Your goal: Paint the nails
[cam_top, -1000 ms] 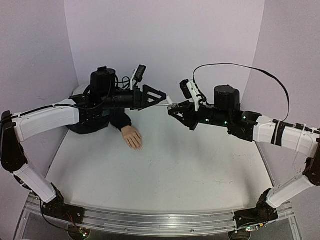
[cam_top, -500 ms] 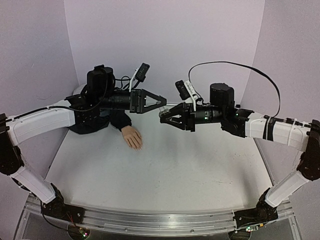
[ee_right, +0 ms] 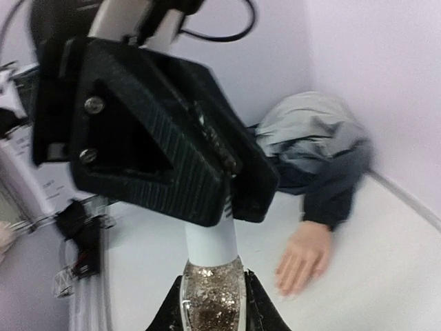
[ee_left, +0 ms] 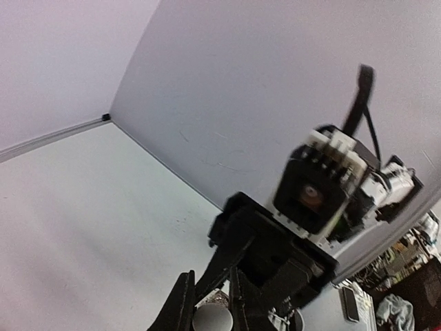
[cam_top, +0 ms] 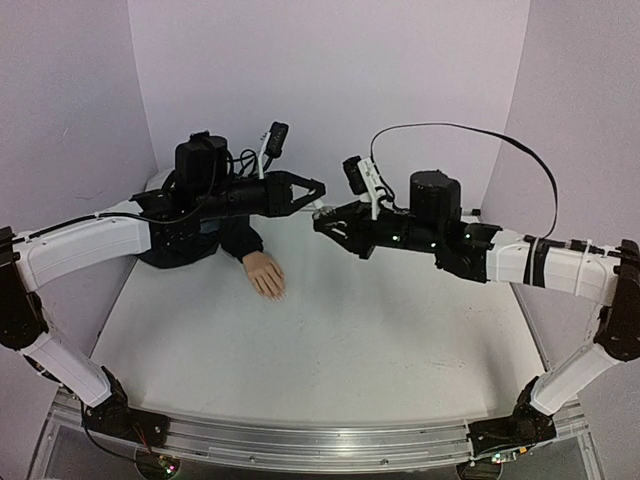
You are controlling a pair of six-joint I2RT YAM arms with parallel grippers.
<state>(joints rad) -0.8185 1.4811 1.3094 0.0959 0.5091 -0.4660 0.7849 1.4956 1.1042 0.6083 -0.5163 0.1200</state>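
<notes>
Left fingers (cam_top: 305, 183) closed onto cap (ee_right: 210, 241), right fingers (ee_right: 260, 310) holding bottle (ee_right: 210, 303), above table (cam_top: 380, 330)

nails (cam_top: 276, 292) on the mannequin hand (cam_top: 266, 273) are showing too small to make out from above, and the right wrist view is blurring them. Frame edge is cutting off the bottle (ee_right: 212, 307) bottom. left gripper (ee_right: 227, 203) is hiding the white cap (ee_right: 210, 245) top. left arm (cam_top: 100, 240) is covering part of the sleeve (cam_top: 240, 240).

We see the nails (cam_top: 275, 293), too small to show colour, on a pale peach mannequin hand (cam_top: 265, 272) lying flat just in front of the dark jacket sleeve (cam_top: 240, 240).
</notes>
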